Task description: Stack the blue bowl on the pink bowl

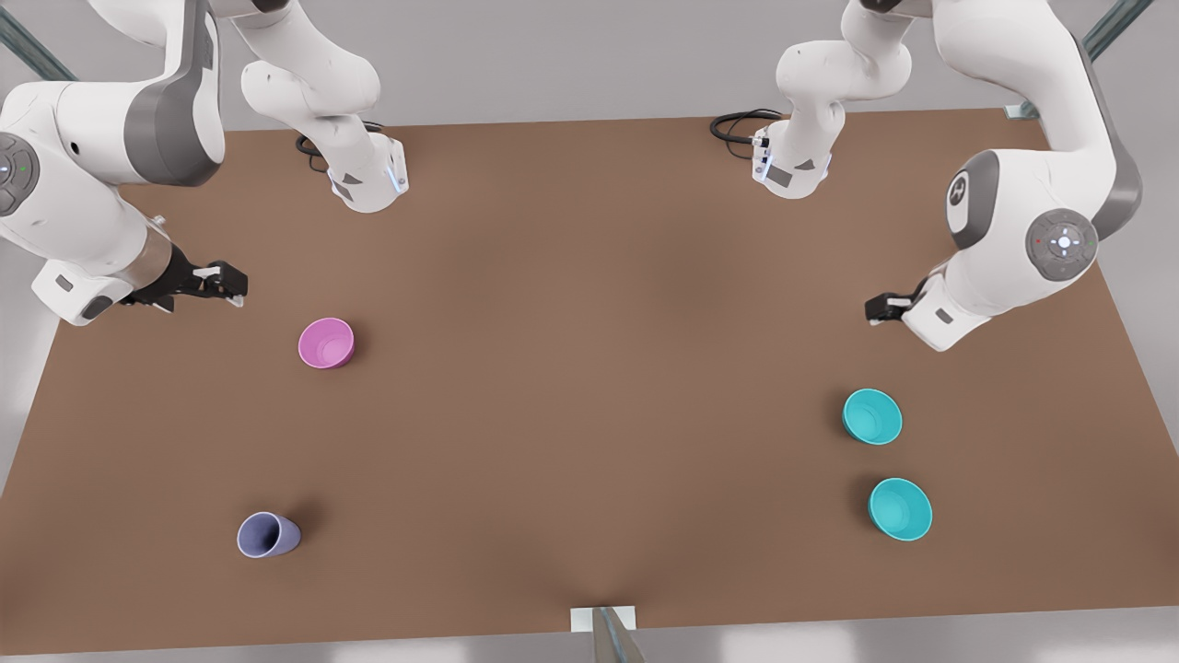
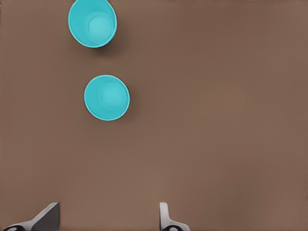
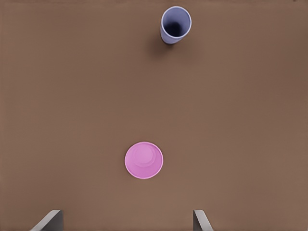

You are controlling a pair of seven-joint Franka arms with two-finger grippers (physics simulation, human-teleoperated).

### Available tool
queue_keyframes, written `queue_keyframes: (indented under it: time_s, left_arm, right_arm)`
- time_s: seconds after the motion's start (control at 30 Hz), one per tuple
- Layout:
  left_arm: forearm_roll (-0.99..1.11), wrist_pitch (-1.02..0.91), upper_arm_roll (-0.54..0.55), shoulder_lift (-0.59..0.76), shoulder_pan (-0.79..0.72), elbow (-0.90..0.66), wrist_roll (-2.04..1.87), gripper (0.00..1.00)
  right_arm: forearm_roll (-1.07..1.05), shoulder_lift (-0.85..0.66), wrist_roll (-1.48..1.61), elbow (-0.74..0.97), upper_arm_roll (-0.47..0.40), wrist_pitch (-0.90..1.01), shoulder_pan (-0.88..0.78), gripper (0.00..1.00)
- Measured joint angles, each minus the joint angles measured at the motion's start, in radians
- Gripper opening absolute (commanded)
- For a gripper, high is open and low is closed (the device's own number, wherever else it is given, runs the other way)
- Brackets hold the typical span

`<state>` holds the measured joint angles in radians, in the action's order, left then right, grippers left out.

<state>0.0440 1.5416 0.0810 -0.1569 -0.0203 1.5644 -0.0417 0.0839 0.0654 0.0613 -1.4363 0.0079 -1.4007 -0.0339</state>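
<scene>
Left pincer (image 1: 880, 308), fingers apart, at frame's mid right; blue bowl (image 1: 872, 416) on tabletop just below it, nearer this arm. Right pincer (image 1: 224, 284), apart, waiting near pink bowl (image 1: 326, 343), left.

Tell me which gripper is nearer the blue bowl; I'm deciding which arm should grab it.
Left. The left gripper hovers open just behind the blue bowl, on the front view's right. The right gripper waits open across the table, beside the pink bowl.
</scene>
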Motion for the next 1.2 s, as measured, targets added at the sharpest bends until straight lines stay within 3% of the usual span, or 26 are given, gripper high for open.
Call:
queue_keyframes:
  time_s: [0.1,0.3,0.43,0.57,0.9,1.2]
  left_arm:
    - [-0.002,0.002,0.000,0.000,-0.001,-0.001,-0.008,1.00]
    - [-0.005,-0.006,0.002,0.001,-0.003,-0.007,-0.021,1.00]
    - [-0.006,-0.031,0.004,0.001,-0.007,-0.010,-0.027,1.00]
    - [-0.006,-0.047,0.005,0.000,-0.008,-0.011,-0.033,1.00]
    - [-0.006,-0.062,0.005,-0.002,-0.003,-0.009,-0.042,1.00]
    - [-0.005,-0.070,0.005,-0.011,-0.003,-0.009,-0.047,1.00]
  right_arm:
    - [0.004,0.002,0.005,-0.023,-0.001,-0.001,-0.001,1.00]
    - [0.000,0.023,0.016,-0.400,-0.003,-0.139,0.094,1.00]
    - [-0.031,0.131,0.021,-0.488,-0.004,-0.281,0.212,1.00]
    - [-0.075,0.183,0.023,-0.541,-0.003,-0.399,0.224,1.00]
    - [-0.130,0.110,0.032,-0.897,-0.003,-0.748,0.251,1.00]
    - [-0.141,0.200,0.035,-0.951,0.003,-0.967,0.249,1.00]
